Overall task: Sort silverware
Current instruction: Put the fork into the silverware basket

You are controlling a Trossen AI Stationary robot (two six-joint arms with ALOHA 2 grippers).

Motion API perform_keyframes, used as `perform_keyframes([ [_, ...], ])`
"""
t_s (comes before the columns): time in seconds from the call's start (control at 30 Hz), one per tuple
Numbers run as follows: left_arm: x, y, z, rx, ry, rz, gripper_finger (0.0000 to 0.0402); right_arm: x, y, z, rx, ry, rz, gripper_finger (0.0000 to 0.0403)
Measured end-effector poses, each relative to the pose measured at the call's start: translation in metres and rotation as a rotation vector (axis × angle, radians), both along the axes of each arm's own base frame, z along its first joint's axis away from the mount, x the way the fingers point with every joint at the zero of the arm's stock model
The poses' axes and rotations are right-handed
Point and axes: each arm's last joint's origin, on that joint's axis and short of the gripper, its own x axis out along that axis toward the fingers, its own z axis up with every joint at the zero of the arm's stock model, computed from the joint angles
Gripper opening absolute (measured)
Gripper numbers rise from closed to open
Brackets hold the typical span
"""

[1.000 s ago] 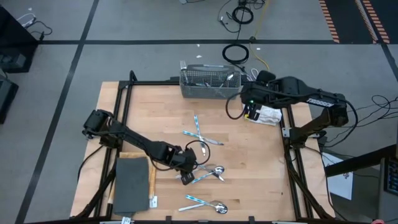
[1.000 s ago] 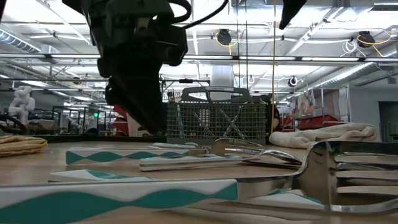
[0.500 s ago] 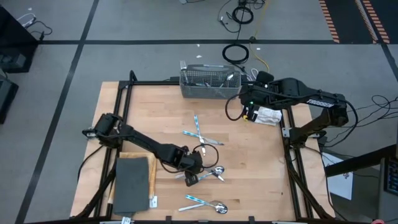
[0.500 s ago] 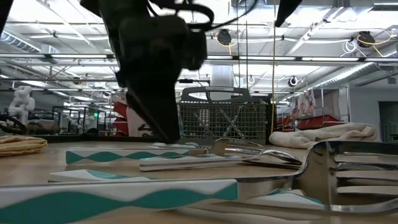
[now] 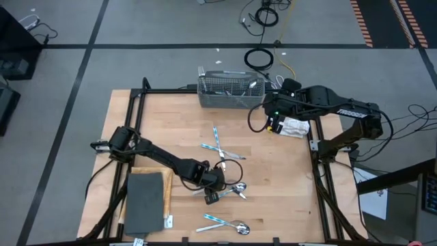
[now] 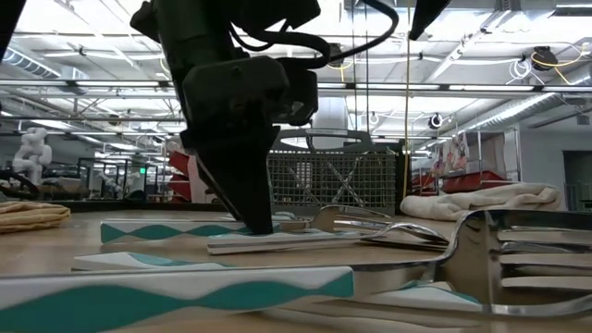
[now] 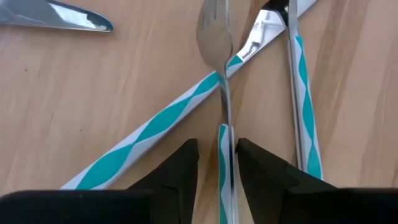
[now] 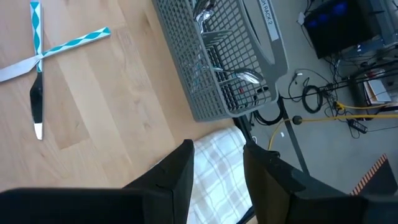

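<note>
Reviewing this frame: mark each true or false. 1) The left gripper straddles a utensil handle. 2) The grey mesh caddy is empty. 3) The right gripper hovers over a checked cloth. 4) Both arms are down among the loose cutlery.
1) True: the left gripper has its dark fingers either side of the teal-and-white patterned handle of a fork.
2) False: the grey mesh caddy already holds metal utensils.
3) True: the right gripper is above the white checked cloth.
4) False: only the left arm is; the right waits beside the caddy.

Silverware handles [image 7: 163, 119]: teal-and-white wavy pattern. Caddy [image 5: 230, 90]: grey mesh. Cloth [image 8: 214, 163]: white, apparently faint checks.
</note>
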Motion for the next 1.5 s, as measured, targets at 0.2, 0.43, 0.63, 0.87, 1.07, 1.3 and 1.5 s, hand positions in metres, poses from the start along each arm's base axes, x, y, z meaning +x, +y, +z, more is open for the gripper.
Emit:
perform_keyframes([
  [0.2, 0.003, 0.005, -0.004, -0.052, 0.017, 0.027, 0.0021, 0.000, 0.000, 0.000, 0.002, -0.003, -0.003, 0.0128],
  [0.43, 0.003, 0.005, 0.018, -0.111, -0.062, 0.048, 0.0020, 0.000, 0.000, 0.000, 0.007, -0.012, -0.018, 0.0128],
  [0.63, -0.003, 0.012, 0.070, -0.132, -0.212, 0.086, 0.0020, -0.003, 0.000, 0.005, -0.002, -0.061, -0.021, 0.0128],
  [0.87, -0.033, 0.048, 0.167, 0.249, -0.591, 0.275, 0.0020, -0.027, 0.000, 0.035, -0.041, -0.298, -0.003, 0.0128],
  [1.07, -0.067, 0.115, 0.247, 0.645, -0.943, 0.452, 0.0020, -0.063, -0.001, 0.058, -0.118, -0.452, -0.057, 0.0128],
  [1.3, -0.087, 0.207, 0.255, 0.835, -1.220, 0.358, 0.0020, -0.077, 0.000, 0.065, -0.140, -0.493, -0.071, 0.0128],
  [1.5, -0.109, 0.270, 0.213, 0.903, -1.249, 0.421, 0.0020, -0.075, -0.001, 0.064, -0.144, -0.481, -0.063, 0.0128],
])
